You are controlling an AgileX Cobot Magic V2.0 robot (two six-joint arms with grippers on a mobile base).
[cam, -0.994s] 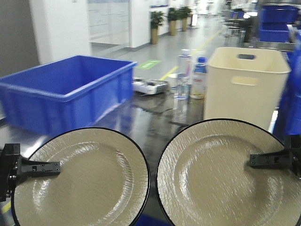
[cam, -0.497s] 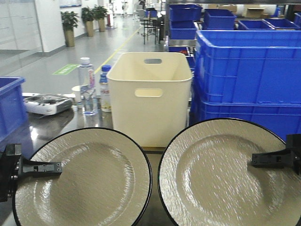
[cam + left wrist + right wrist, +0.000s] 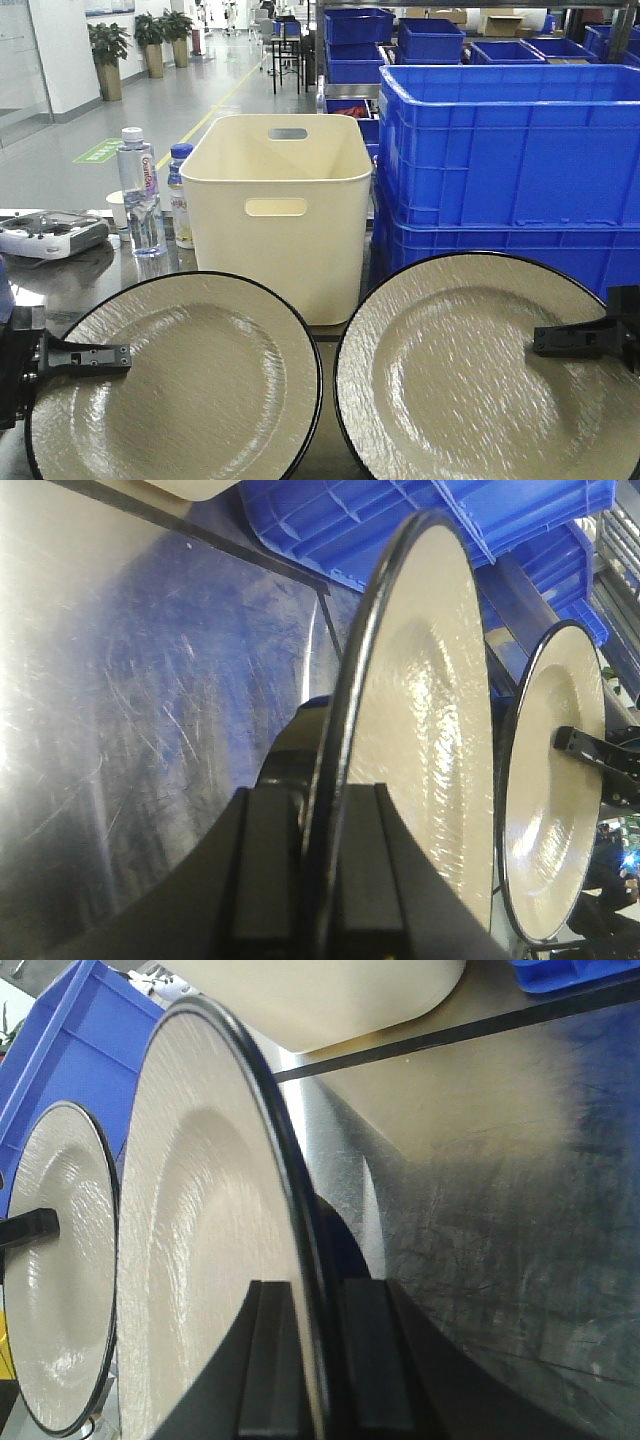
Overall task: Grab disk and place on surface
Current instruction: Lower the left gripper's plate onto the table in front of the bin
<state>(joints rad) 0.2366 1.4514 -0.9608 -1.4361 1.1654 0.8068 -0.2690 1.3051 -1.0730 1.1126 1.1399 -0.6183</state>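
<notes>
Two cream disks with black rims fill the bottom of the front view. My left gripper (image 3: pixel 112 357) is shut on the outer rim of the left disk (image 3: pixel 185 395). My right gripper (image 3: pixel 545 340) is shut on the outer rim of the right disk (image 3: pixel 460 370). In the left wrist view the jaws of that gripper (image 3: pixel 322 825) pinch the disk (image 3: pixel 425 700) edge-on above the shiny steel surface (image 3: pixel 120 690). In the right wrist view the right gripper (image 3: pixel 318 1315) clamps its disk (image 3: pixel 200 1210) over the same surface (image 3: pixel 500 1220), which a black tape line (image 3: pixel 450 1035) crosses.
A cream bin (image 3: pixel 280 210) stands just behind the disks. Stacked blue crates (image 3: pixel 500 160) stand at the right. Two water bottles (image 3: pixel 142 195) and a white device (image 3: pixel 50 235) sit at the back left. The disks nearly touch each other at the middle.
The background has slid left in the front view: the blue bin on the left is gone and stacked blue crates have come in on the right. Both disks stay gripped as before.
</notes>
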